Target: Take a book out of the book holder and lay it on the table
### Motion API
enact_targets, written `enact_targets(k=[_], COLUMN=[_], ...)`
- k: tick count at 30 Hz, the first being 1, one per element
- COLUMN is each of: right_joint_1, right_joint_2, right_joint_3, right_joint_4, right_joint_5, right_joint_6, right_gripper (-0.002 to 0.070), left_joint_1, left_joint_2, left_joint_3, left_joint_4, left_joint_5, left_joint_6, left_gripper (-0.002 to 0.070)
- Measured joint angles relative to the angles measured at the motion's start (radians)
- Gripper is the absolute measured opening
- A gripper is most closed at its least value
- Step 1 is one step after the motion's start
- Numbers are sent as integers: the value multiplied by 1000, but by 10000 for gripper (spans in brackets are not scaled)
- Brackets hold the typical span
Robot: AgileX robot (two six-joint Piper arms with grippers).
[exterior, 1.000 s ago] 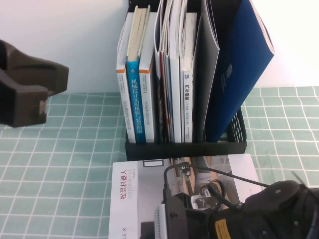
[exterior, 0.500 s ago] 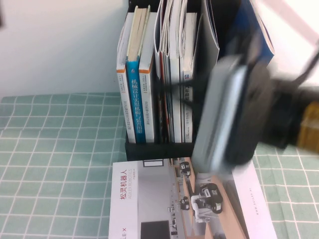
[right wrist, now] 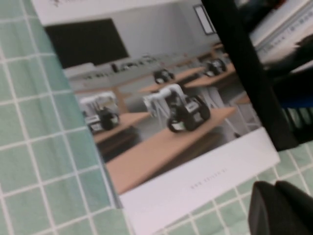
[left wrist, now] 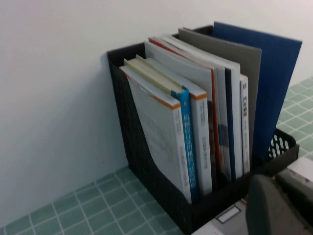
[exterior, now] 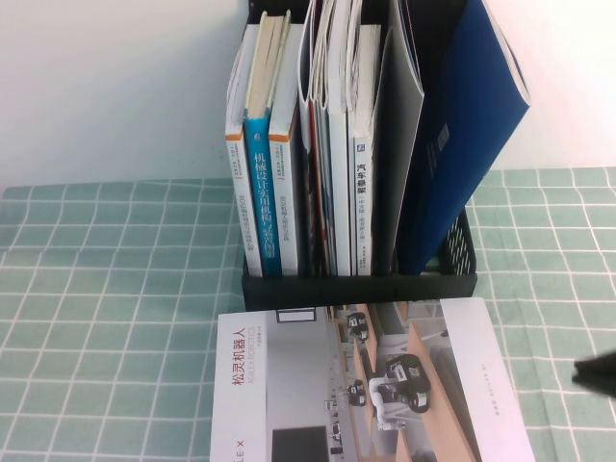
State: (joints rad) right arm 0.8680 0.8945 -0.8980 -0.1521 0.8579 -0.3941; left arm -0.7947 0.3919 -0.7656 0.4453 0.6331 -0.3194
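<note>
Book position: we find it lying flat on the table, cover up, in the lower centre of the high view, its top edge just in front of the low front wall of the book holder. Neither gripper touches it. The holder stands upright at upper centre, against the white wall. It contains a row of upright books and a blue folder leaning toward the right.

We see only a dark tip of the right gripper at the right edge of the high view, over the cloth and apart from the book. We see a dark part of the left gripper at the lower right of the left wrist view, close to the holder's front. The jaws of both grippers are closed, with nothing between them.
</note>
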Motion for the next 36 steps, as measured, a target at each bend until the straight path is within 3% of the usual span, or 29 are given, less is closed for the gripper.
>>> enact_targets(k=[6, 11, 16, 23, 26, 36], right_joint_1=[0, 0, 0, 0, 0, 0], right_joint_2=[-219, -416, -592, -750, -776, -777], right_joint_3=[261, 454, 568, 575, 575, 575], right_joint_4=[125, 116, -38, -429, -518, -533], right_joint_5=[-184, -260, -270, -165, -132, -128], right_joint_6=[0, 101, 287, 777, 903, 947], right_gripper=[-2, -2, -2, -2, -2, -2], left_joint_1=[0, 0, 0, 0, 0, 0], left_joint_2=[-126, -190, -199, -199, -199, -199], left_joint_3=[252, 400, 497, 535, 535, 535], left_joint_4=[2, 6, 7, 8, 9, 10], left_joint_5=[-176, -342, -444, -460, -460, -462], left_joint_6=[20, 24, 24, 18, 8, 1], left_gripper=[-3, -3, -3, -3, -3, -3])
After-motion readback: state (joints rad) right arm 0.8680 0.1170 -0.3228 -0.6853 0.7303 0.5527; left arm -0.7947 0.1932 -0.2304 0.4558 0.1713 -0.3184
